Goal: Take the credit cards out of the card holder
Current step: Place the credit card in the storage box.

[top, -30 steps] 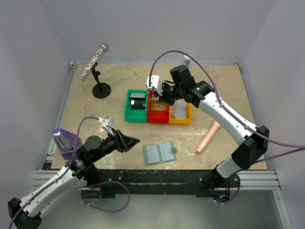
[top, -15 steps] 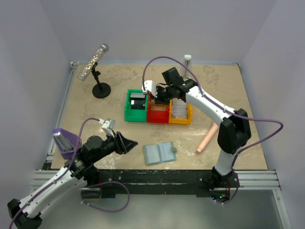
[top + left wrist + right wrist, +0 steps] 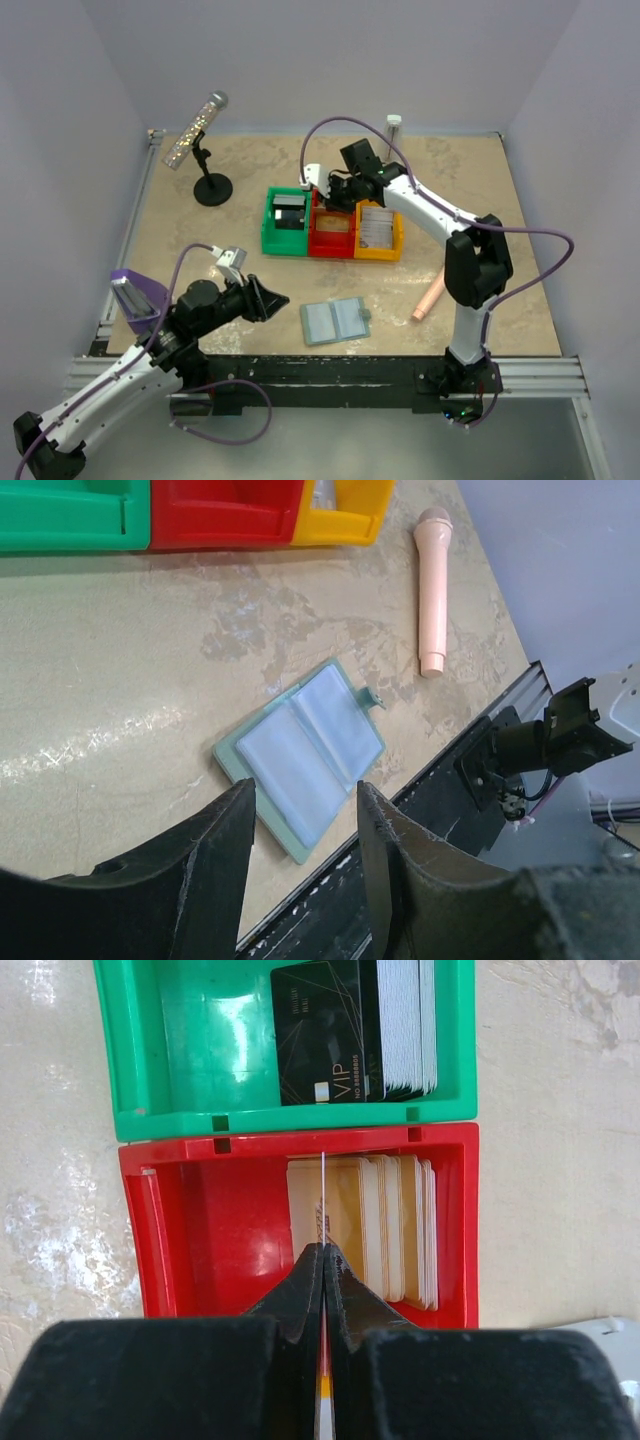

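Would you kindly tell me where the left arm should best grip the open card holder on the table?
Probably the outer edge of one panel, from above. The card holder lies open and flat on the table, so only its thin rim offers purchase; its small tab looks too tiny to hold. The left gripper, fingers open, points toward it.

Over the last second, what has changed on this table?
The right gripper, shut on a thin card, shifted slightly left above the red bin as that arm's elbow folded inward. The open left gripper hardly moved; the card holder stayed put.
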`<state>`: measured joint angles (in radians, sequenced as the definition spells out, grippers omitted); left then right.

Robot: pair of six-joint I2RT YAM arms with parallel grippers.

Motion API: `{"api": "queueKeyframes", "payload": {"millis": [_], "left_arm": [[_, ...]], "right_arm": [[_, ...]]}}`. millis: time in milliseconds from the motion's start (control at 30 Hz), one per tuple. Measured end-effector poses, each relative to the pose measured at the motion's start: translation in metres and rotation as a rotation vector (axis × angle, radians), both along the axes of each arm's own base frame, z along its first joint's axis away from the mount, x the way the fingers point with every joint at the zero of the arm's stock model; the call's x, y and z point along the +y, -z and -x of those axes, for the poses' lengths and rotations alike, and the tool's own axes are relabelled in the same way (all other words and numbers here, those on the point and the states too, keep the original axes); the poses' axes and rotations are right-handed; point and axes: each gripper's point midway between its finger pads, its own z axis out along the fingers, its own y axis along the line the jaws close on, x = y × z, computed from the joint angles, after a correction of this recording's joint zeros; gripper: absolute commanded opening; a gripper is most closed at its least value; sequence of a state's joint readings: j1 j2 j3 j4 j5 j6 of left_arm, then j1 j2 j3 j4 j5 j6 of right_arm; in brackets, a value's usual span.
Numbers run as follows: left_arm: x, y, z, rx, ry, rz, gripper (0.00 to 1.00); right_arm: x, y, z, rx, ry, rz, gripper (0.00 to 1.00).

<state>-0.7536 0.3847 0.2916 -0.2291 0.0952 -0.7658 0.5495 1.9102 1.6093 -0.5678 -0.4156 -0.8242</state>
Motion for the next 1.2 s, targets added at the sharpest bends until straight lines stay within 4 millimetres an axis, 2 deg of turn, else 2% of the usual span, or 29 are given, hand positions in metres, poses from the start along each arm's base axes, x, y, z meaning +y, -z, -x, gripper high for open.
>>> {"api": "queueKeyframes", "payload": {"millis": [300,533,733,1033,1200], "left_arm": [[-0.001,0.008,-0.002,0.025,-0.003,-0.026,0.49],[-0.002,0.013,-0.002,0.041,-0.003,-0.04,0.49],[-0.003,0.012,-0.004,0.038,-0.002,-0.037,0.49],[-0.005,0.012,-0.004,0.039,0.005,-0.034,0.49],[-0.006,0.01,-0.005,0.034,0.005,-0.029,0.49]], "right_arm": [[0.003,0.016,0.001,0.034,-0.012,0.0,0.0],[0.003,0.017,0.002,0.04,-0.014,-0.001,0.0],[0.002,0.02,0.006,0.07,-0.023,-0.005,0.0],[0.002,0.037,0.013,0.168,-0.027,0.023,0.0],[0.002,0.037,0.013,0.187,-0.018,0.029,0.0]]}}
